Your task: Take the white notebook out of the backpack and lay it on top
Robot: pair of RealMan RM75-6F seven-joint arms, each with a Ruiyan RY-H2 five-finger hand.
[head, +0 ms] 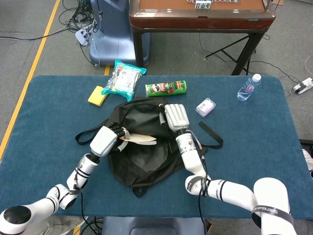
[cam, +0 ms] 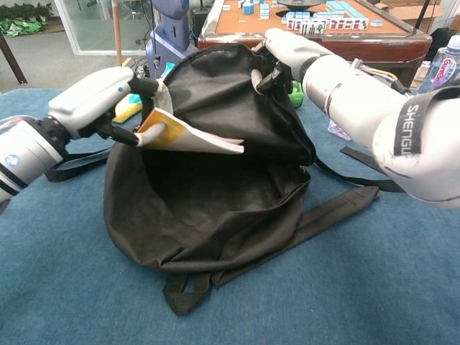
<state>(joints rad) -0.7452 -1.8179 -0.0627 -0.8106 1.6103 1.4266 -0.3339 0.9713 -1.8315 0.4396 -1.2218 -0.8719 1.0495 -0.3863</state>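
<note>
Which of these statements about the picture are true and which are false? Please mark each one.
1. The left hand holds the white notebook. True.
2. The notebook is still deep inside the backpack. False: it is lifted clear of the opening and held above it.
3. The right hand grips the upper edge of the backpack and holds it open. True.
4. The green can stands upright on the table. False: it lies on its side, beyond the backpack.
5. The water bottle lies next to the yellow sponge. False: the bottle is near the far right corner of the table, while the sponge is at the far left side.
</note>
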